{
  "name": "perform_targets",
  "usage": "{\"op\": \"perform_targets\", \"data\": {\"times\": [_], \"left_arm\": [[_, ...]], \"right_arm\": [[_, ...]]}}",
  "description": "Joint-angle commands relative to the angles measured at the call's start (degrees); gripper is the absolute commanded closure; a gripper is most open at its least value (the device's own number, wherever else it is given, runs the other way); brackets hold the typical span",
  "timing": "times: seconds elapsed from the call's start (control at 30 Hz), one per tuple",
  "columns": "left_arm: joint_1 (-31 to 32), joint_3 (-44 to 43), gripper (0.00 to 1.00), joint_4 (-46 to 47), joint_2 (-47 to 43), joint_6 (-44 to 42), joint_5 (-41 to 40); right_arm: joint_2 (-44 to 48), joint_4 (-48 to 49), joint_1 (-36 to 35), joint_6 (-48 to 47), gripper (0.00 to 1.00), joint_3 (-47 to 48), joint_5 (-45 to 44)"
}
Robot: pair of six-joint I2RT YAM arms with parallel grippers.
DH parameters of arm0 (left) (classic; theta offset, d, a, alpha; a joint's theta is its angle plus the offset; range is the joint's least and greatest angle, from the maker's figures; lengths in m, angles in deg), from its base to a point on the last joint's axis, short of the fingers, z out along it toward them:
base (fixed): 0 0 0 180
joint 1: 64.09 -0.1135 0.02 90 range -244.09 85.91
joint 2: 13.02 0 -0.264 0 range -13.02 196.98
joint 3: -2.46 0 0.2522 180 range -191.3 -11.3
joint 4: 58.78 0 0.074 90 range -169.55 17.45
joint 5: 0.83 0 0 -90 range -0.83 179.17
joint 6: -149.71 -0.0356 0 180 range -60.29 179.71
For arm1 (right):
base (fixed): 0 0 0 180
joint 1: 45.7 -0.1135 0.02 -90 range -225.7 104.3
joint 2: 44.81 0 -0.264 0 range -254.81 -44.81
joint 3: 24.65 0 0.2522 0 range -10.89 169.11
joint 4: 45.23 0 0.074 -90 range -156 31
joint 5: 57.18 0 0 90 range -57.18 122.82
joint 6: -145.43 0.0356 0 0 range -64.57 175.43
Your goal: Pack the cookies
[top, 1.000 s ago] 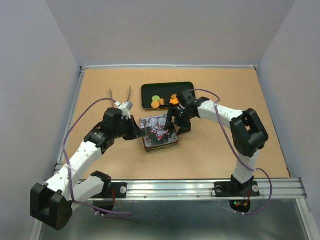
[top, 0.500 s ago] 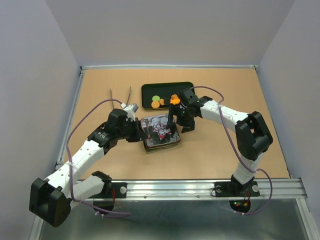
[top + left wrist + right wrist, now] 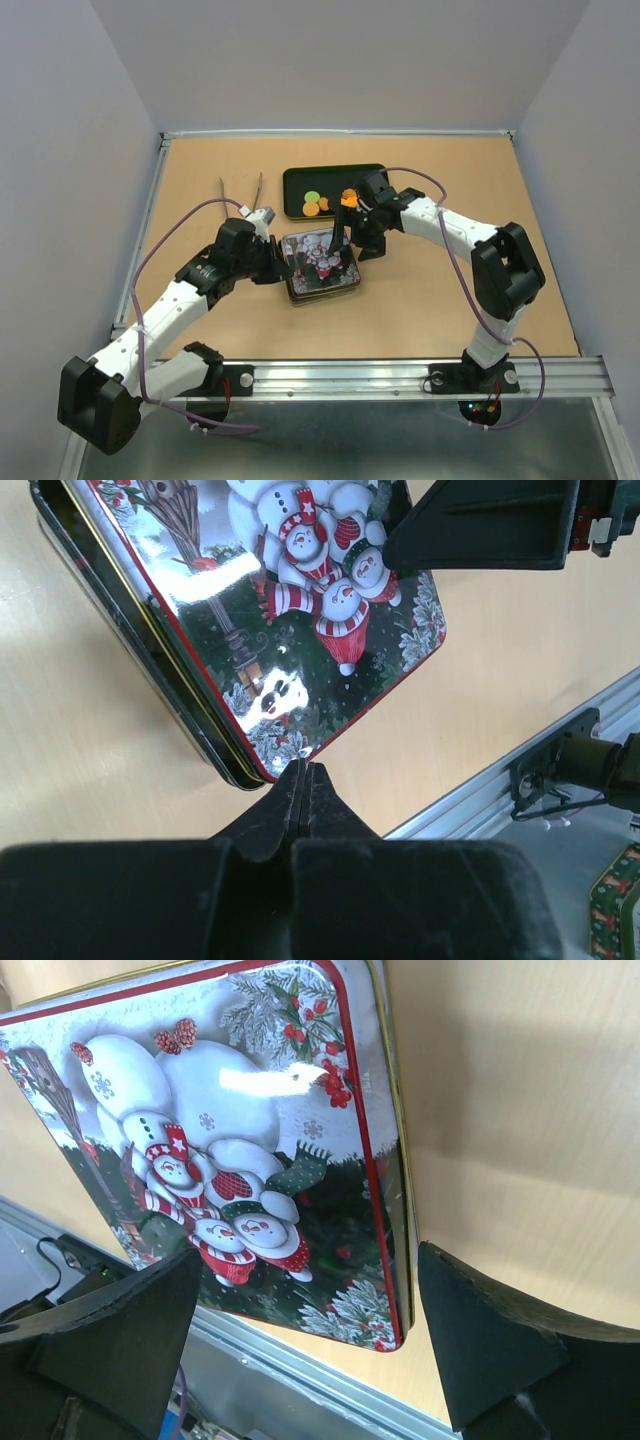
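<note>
- Tan, matte wood-look table (image 3: 450, 300); grey walls around it.
- Black tray (image 3: 330, 178) at the far centre: a shallow rectangle with rounded corners and a raised rim.
- The cookies (image 3: 312, 196) lie in the tray, grouped towards its middle. They are small flat discs, one green and a few orange, with one ragged orange piece beside the right arm. From the top view I can't tell if any overlap.
- Tin (image 3: 320, 265) is just in front of the tray, rectangular with rounded corners. It has a dark body with a thin gold rim showing along the edge.
- Lid (image 3: 230, 1160) sits on the tin. It is glossy embossed metal with a red border, snowmen in striped scarves, pine sprigs and berries (strong glare on the white areas).
- Left gripper (image 3: 303, 780): the black fingers are pressed together to a narrow wedge with nothing between them. The tips are at the tin's left corner (I can't tell whether they touch it).
- Right gripper (image 3: 310, 1260): jaws spread wide and holding nothing. It hangs over the lid's right end, one dark matte finger to each side in its own view. The pictures don't show whether the fingers touch the lid.
- The right arm reaches across the tray's right end, and the two grippers flank the tin.
</note>
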Motion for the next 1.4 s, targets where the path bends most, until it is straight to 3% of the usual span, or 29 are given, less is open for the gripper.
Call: {"op": "perform_targets", "data": {"times": [0.0,0.3,0.77,1.37], "left_arm": [[0.30,-2.66,1.00,-0.39,-1.87,0.47,-1.78],[0.30,-2.83,1.00,-0.83,-2.05,0.30,-2.22],[0.30,-2.31,1.00,-1.01,-2.57,-0.05,-3.10],[1.00,-5.03,1.00,-6.90,-0.82,-0.76,-7.76]], "right_arm": [[-1.59,0.41,-0.44,-0.44,0.08,3.36,1.79],[-2.29,1.20,-0.44,-0.09,0.09,1.34,2.14],[-1.33,4.81,-0.44,0.53,0.27,1.25,6.19],[-0.53,5.42,-0.52,0.44,0.30,1.78,6.63]]}}
